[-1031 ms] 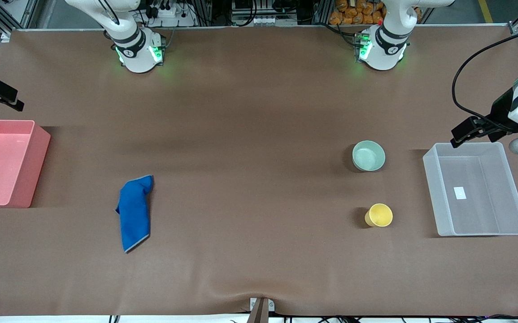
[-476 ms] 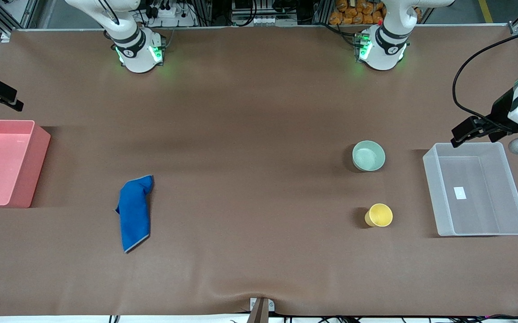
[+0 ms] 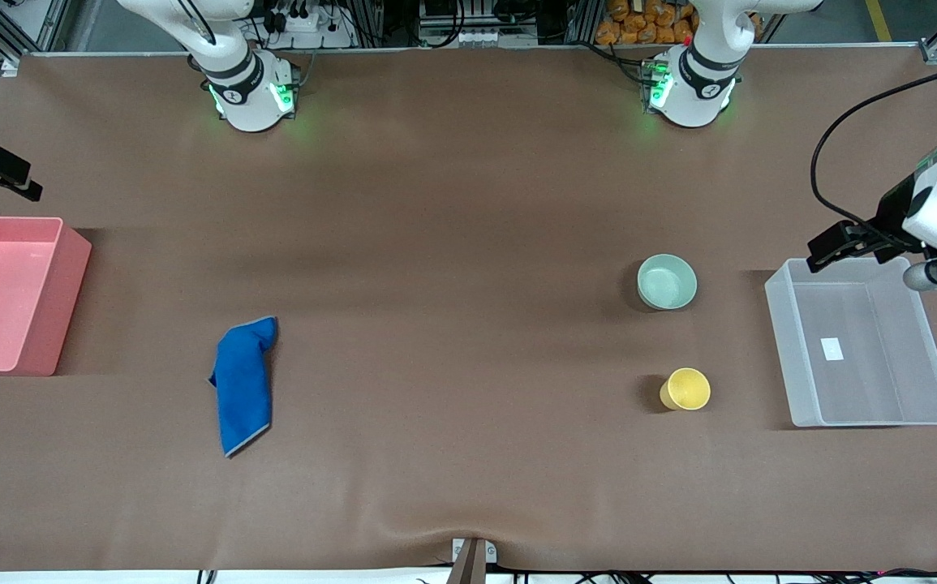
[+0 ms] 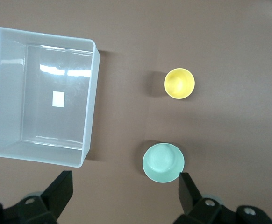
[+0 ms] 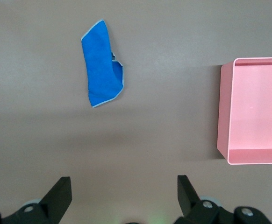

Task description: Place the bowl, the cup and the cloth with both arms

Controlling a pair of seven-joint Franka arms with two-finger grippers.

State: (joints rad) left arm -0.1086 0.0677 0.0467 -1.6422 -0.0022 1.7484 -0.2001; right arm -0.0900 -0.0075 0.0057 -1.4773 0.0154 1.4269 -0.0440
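The pale green bowl [image 3: 667, 281] and the yellow cup [image 3: 685, 389] stand upright on the brown table near the left arm's end, the cup nearer to the front camera. The blue cloth [image 3: 243, 384] lies crumpled toward the right arm's end. My left gripper [image 3: 833, 246] is open and empty, up over the table between the bowl and the clear bin. In the left wrist view, the left gripper [image 4: 124, 176] has the bowl [image 4: 163, 162] by one finger and the cup [image 4: 179, 83] apart. My right gripper [image 5: 123, 179] is open and empty, high over bare table; the cloth [image 5: 101, 70] lies apart from it.
A clear plastic bin [image 3: 776, 324] stands at the left arm's end of the table, also seen in the left wrist view [image 4: 91, 93]. A pink bin [image 3: 70, 268] stands at the right arm's end, also seen in the right wrist view [image 5: 222, 112]. Both are empty.
My left gripper has moved slightly down. The right arm, bowl, cup and cloth have not moved.
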